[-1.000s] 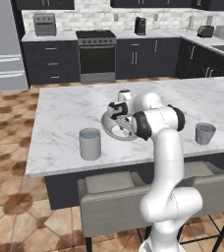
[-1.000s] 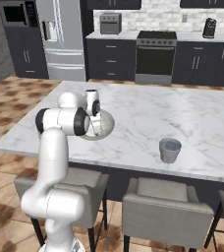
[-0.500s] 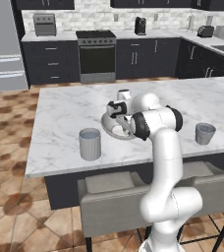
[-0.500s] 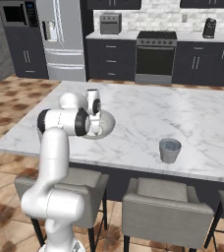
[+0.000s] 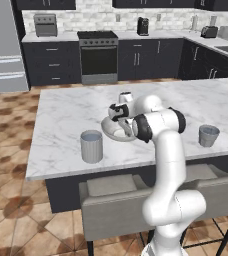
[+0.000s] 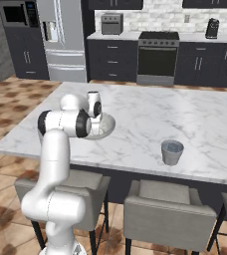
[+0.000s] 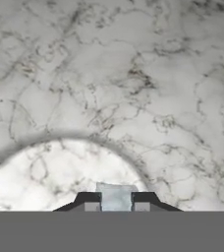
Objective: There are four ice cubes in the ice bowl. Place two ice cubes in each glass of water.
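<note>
From the left base view, the arm has barely shifted over the past second: the hand hangs low over the ice bowl [image 5: 117,134] as it did before, between the near glass of water [image 5: 91,146] and the far glass [image 5: 208,135]. The fingers themselves are hidden behind the wrist here.

The right base view shows the same pose, the hand dipped into the ice bowl [image 6: 101,127] and one glass [image 6: 171,152] well apart to the side (the bowl has shifted and tipped slightly).

The hand view gives the change: the gripper [image 7: 116,201], wide a second ago, has now closed, and a pale ice cube [image 7: 116,196] sits pinched between the two dark tips, just above the bowl's mottled floor [image 7: 60,172]. I judge the first pick is made; lifting and carrying to a glass comes next, and the small slick cube could slip.
</note>
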